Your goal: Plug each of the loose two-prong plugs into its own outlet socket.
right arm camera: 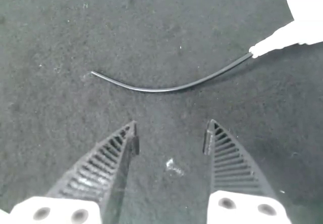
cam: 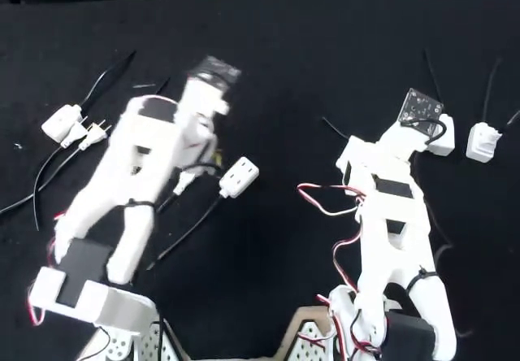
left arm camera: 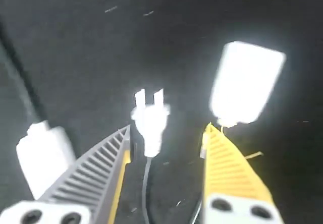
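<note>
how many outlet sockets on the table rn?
5: far-left socket; centre socket; far-right socket; fourth socket partly behind the right arm; fifth socket under the left arm. The arms may hide more.

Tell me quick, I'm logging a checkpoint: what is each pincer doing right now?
Left pincer: open, with a two-prong plug between its jaws, not gripped.
Right pincer: open, holding nothing.
</note>
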Controlling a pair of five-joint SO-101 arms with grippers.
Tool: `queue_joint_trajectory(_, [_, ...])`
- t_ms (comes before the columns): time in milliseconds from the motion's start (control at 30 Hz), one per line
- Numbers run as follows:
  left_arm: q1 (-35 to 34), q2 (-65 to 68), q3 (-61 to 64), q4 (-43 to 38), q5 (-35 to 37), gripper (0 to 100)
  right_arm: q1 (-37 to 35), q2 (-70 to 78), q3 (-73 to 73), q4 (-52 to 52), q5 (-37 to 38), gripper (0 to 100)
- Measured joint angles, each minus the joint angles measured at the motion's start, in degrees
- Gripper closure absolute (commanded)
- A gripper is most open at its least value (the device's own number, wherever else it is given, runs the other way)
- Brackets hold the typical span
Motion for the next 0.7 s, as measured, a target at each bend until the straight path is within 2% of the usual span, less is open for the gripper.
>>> queue_joint_trajectory(200, [-4.5,-0.4,3.7,0.4,-3.3,77,0.0,0.0,0.0,0.0,0.0,79.7])
queue_joint_trajectory(567, [-7.3,5.7,12.2,-13.8,-5.7,78,0.0,0.0,0.0,0.0,0.0,79.7])
queue_joint_trajectory(633, [-7.1,6.2,12.2,-14.4,-5.7,82,0.0,0.0,0.0,0.0,0.0,79.7])
queue_joint_trajectory(700, [-6.6,6.3,12.2,-14.5,-5.7,94,0.0,0.0,0.0,0.0,0.0,79.7])
